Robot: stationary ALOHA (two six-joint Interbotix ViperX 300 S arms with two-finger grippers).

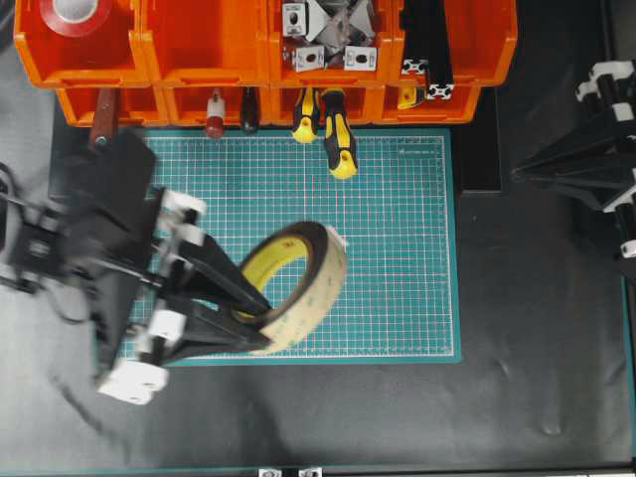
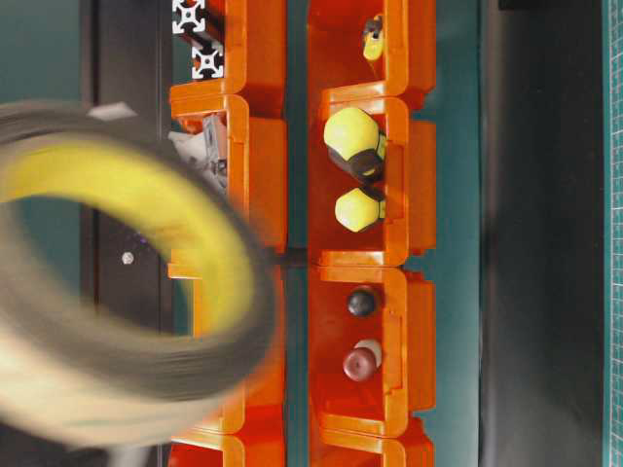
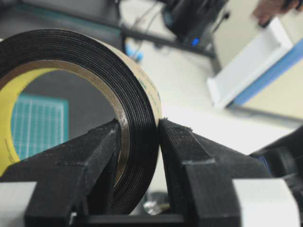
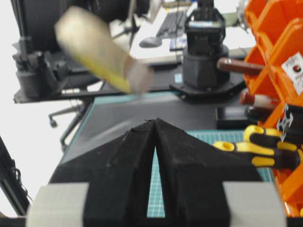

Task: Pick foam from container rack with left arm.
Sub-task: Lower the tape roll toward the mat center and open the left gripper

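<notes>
The left gripper (image 1: 260, 323) is closed on the foam (image 1: 303, 288), one finger inside the hollow centre and one on the outer face, so the roll's wall is pinched between the pads. The left wrist view confirms this: both fingers (image 3: 102, 151) press against the black band with no gap. This wall grip suits a wide ring that the jaws probably could not span across its full width.

The foam hangs tilted on edge above the green cutting mat (image 1: 397, 248), well clear of the container rack (image 1: 229, 60). Blur on the roll in the table-level view suggests it is in motion. The pick appears essentially complete.

The right gripper (image 4: 155, 124) is parked at the right edge of the table with its fingertips together, holding nothing.

Counts, overhead view:
- Foam rolls: one.
- Red tape roll (image 1: 79, 14): one, in the upper left bin.
- Yellow-and-black screwdrivers (image 1: 338, 134): two, handles projecting from a lower bin.
- Bin rows: two.
</notes>
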